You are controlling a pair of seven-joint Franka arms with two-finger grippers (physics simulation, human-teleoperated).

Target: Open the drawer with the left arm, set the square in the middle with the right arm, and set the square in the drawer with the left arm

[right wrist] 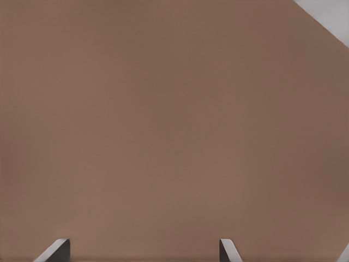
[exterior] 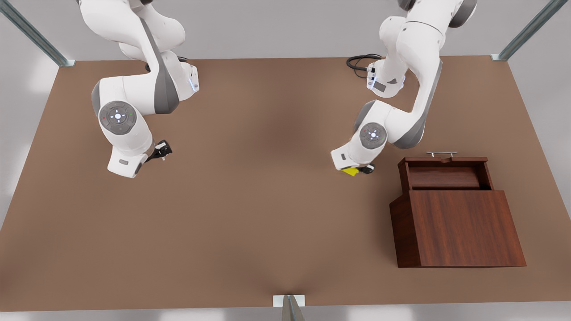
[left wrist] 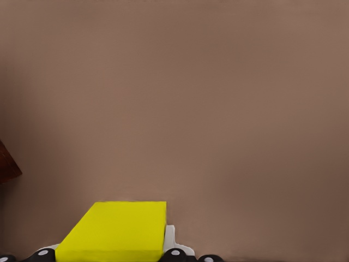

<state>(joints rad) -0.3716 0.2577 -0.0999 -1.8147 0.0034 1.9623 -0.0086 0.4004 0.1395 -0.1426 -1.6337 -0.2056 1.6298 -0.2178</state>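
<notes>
The yellow square (exterior: 350, 171) (left wrist: 114, 232) sits between the fingers of my left gripper (exterior: 360, 170) (left wrist: 112, 255), which is shut on it, low over the tabletop on the front view's right. Just to the right of it stands the wooden cabinet (exterior: 464, 227), its drawer (exterior: 441, 177) pulled open toward the back, silver handle (exterior: 441, 154) at the far end. My right gripper (exterior: 163, 150) (right wrist: 144, 252) hangs open over bare table on the front view's left, with nothing between its fingers. The middle (exterior: 267, 151) of the table is plain brown.
A black cable loop (exterior: 362, 62) lies by the left arm's base at the back. A corner of the cabinet (left wrist: 6, 164) edges into the left wrist view. Metal frame posts (exterior: 292, 307) stand at the table's edges and corners.
</notes>
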